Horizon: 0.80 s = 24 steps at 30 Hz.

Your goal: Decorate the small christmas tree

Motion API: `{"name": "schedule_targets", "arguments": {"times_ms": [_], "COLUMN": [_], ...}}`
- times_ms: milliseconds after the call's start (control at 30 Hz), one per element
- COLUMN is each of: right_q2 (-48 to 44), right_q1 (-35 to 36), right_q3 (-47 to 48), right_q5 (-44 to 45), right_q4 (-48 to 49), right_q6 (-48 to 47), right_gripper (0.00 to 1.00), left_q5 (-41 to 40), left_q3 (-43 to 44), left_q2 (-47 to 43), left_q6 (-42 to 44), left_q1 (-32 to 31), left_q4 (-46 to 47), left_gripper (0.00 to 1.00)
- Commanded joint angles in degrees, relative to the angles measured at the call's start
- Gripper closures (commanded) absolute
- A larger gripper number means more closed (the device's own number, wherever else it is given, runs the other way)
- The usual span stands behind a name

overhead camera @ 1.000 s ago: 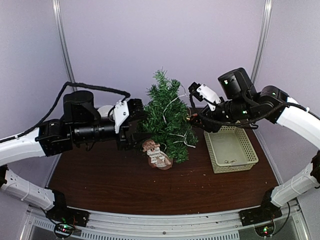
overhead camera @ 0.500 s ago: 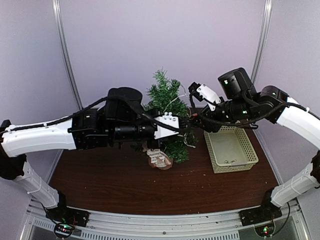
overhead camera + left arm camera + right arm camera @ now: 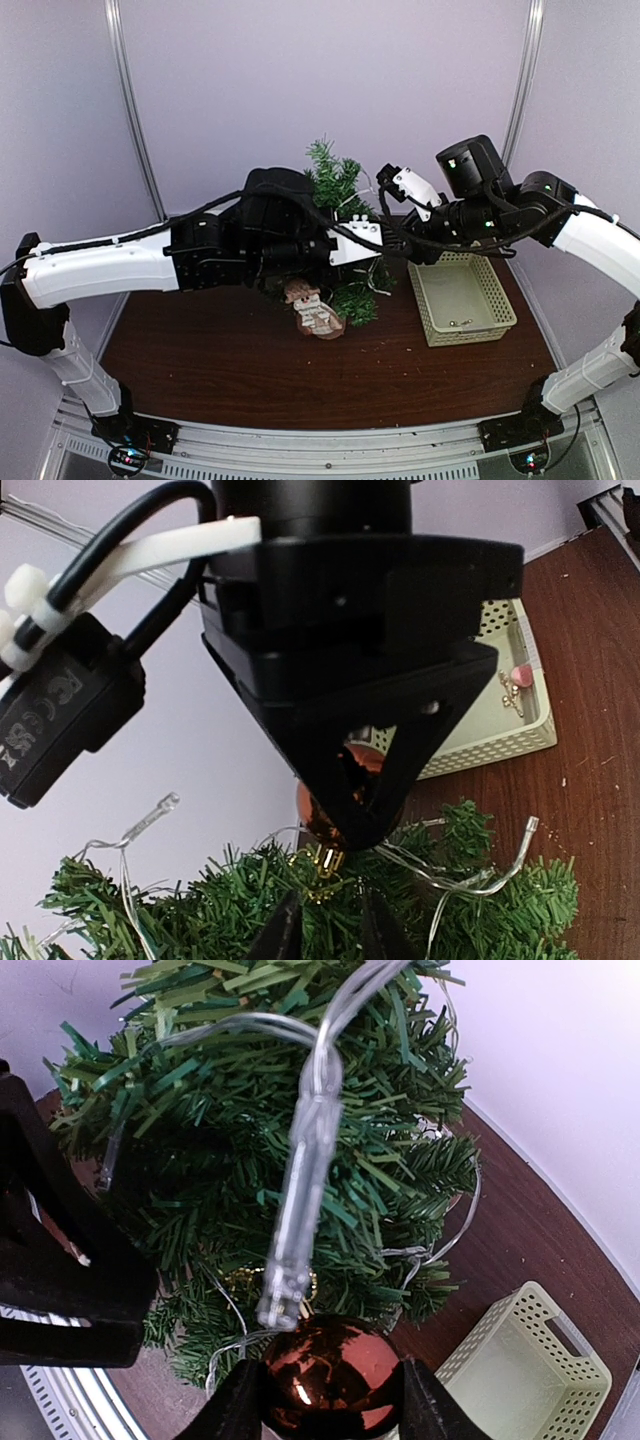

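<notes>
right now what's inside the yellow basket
On the basket floor, near one end, lie a few small gold hooks and a small pink piece. The rest of the visible floor looks bare. The right arm covers the far end from above, but the right wrist view shows it bare.

Left wrist: left end effector (image 3: 325, 935) is cut by the bottom edge, only the fingertips (image 3: 282, 932) in frame at the small christmas tree (image 3: 480, 880). Can't tell if they pinch anything. The copper bauble (image 3: 308, 815) above the tree is mostly behind the right end effector (image 3: 350, 825). The basket (image 3: 500, 745) beyond the tree is half covered, and the bits inside it are too small to ID.
Right wrist: bauble below the tree is cut by the bottom edge. Light-string bulb (image 3: 300, 1180) in front of the tree is blurred.
Top view: left arm (image 3: 200, 265) covers the tree's middle and left side. Both end effector tips are lost at the tree's right.
</notes>
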Motion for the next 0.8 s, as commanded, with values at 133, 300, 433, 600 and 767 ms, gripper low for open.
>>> {"name": "schedule_targets", "arguments": {"times_ms": [133,300,433,600,767], "right_q2": [-0.55,-0.57,-0.51,-0.64,-0.59], "right_q1": [-0.27,-0.27,-0.27,-0.27,-0.27], "right_q3": [0.28,0.30,0.35,0.32,0.39], "right_q5": [-0.08,-0.27,-0.52,-0.60,-0.77], "right_q4": [1.30,1.54,1.64,1.61,1.65], "right_q6": [-0.51,-0.52,-0.52,-0.51,-0.53], "right_gripper": [0.58,0.58,0.58,0.58,0.58], "left_q5": [-2.62,-2.84,-2.73,-2.57,-3.27], "left_q3": [3.39,3.48,3.33,4.28,5.08], "left_q2": [2.48,2.79,2.75,3.52,4.26], "left_q6": [-0.26,-0.86,-1.15,-1.33,-1.32], "left_q1": [0.82,1.40,1.53,1.88,2.21], "left_q4": [-1.34,-1.52,-0.66,-0.93,-0.96], "left_gripper": [0.79,0.80,0.81,0.82,0.83]}}
